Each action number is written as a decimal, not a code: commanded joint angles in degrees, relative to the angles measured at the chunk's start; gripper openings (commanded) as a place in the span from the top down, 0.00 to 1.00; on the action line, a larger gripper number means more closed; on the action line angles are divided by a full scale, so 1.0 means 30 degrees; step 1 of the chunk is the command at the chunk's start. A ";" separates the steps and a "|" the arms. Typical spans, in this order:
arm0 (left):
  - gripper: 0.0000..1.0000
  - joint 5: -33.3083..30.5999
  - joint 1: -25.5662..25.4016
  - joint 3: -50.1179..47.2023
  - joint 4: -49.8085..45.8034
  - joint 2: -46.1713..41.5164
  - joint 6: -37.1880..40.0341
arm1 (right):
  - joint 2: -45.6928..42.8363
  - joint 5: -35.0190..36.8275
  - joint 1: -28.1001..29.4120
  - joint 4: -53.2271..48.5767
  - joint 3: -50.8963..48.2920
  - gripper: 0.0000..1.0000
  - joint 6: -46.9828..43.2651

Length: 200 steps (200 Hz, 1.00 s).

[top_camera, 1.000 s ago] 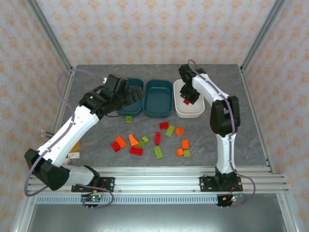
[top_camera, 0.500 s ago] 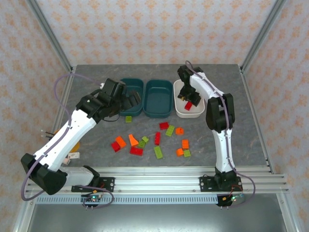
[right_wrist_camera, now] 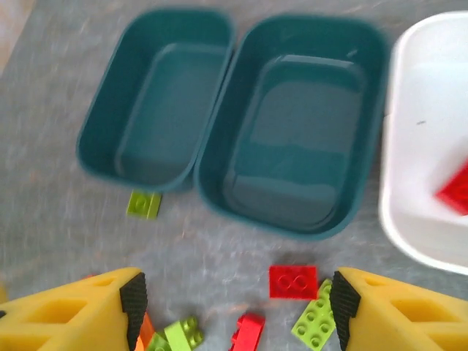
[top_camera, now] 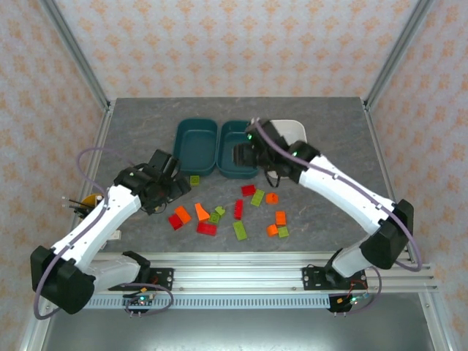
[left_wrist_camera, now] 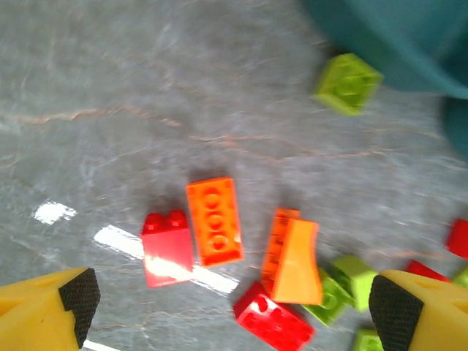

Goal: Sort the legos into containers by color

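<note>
Studded plastic legos (red, orange, olive-green) lie scattered on the grey marbled table, just before the smooth, rounded containers. One red brick sits in the white tub. Both the left fingers and right fingers, yellow with black pads, gape wide and hold nothing. Orange-patterned wallpaper rises behind.

On the grey stone-patterned tabletop, three tubs stand in a row at the back: the left teal tub, the middle teal tub and the white tub, which is partly hidden by the right arm. The right tool hangs over the middle teal tub. The left tool sits low, just beside the scattered red, orange and green legos. One green brick lies apart, just in front of the left teal tub.
</note>
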 commanded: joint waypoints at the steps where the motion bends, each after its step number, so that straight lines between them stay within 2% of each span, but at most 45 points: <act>1: 0.04 0.1834 0.1259 -0.1275 0.1604 0.1008 -0.0145 | -0.0266 -0.0630 0.1502 0.2480 -0.2456 0.31 -0.1352; 27: 0.13 0.2217 0.1800 -0.1333 0.2878 0.2907 0.0555 | -0.0078 -0.1086 0.2624 0.2829 -0.3254 0.31 -0.0902; 78: 0.28 0.1560 0.1867 -0.0738 0.3784 0.6063 0.1525 | 0.0463 -0.1395 0.2725 0.2180 -0.2705 0.31 -0.1181; 135: 0.30 0.2602 0.1870 -0.1743 0.5637 0.7495 0.0602 | -0.0034 -0.2967 0.2723 0.3425 -0.3371 0.31 -0.0956; 200: 0.33 0.2423 0.0971 -0.1977 0.5530 0.7541 -0.0403 | 0.0269 -0.2764 0.2737 0.3170 -0.3108 0.31 -0.0858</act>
